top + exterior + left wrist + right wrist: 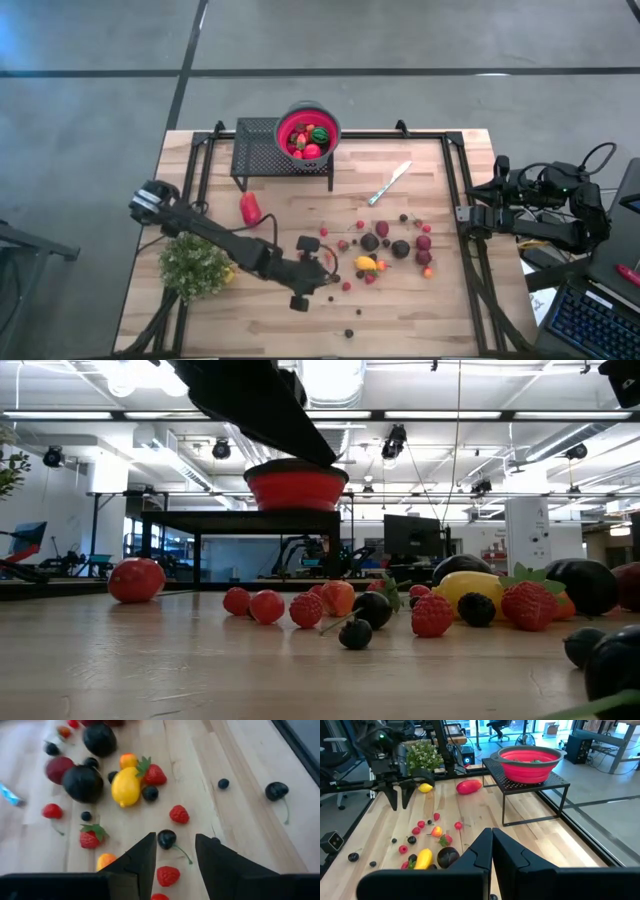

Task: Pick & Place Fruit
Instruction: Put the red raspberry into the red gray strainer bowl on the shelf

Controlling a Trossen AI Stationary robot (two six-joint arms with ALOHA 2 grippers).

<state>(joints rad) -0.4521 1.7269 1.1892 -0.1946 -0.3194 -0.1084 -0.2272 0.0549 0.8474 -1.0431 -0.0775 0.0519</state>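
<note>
The left gripper [174, 851] hangs over the desk [420, 320], its fingers apart high above a small dark cherry [166, 839]. More fruit [385, 245] lies just beside. The right gripper [492, 837] waits at the desk's edge, fingers closed.

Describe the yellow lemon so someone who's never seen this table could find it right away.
Start at the red bowl on the black rack, then look down the table to the scattered fruit near the left gripper. The lemon lies at that cluster's near edge, the only plain yellow piece among red berries and dark plums.
</note>
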